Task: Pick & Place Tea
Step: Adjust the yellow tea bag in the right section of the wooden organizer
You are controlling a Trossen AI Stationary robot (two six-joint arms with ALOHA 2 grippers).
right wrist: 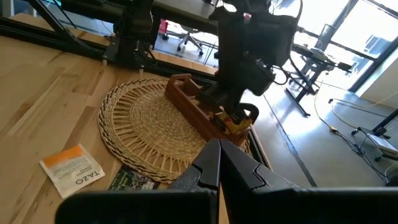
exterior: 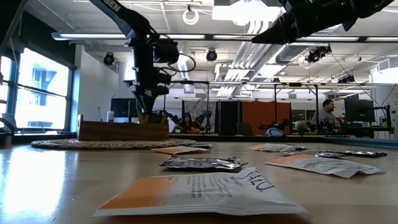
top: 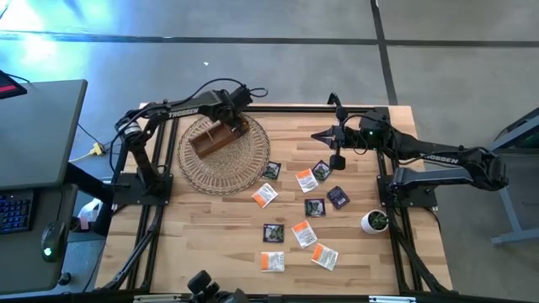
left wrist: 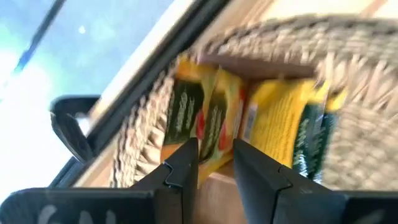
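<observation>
Nearest the low camera: white-and-orange tea sachet point(exterior: 199, 191) flat on the tabletop point(top: 210, 244), dark sachet point(exterior: 202, 163) just behind it. From above, eleven-ish tea sachets point(top: 303, 233) lie loose across the middle and right of the tabletop, orange-print and dark ones mixed, none stacked. Small white plant pot point(top: 376, 221) near the right edge. Right end effector point(top: 323, 135) hangs above the tabletop just beyond the scatter, fingers point(right wrist: 208, 163) together, nothing between them. Farther back left: round woven mat point(top: 223, 155) with the wooden divided box point(top: 218, 136) on it. Left end effector point(left wrist: 214, 167) is down at the box, fingers point(left wrist: 183, 163) a narrow gap apart; yellow-green packets point(left wrist: 211, 121) sit in the box right in front of them. Can't tell if they're pinching one.
</observation>
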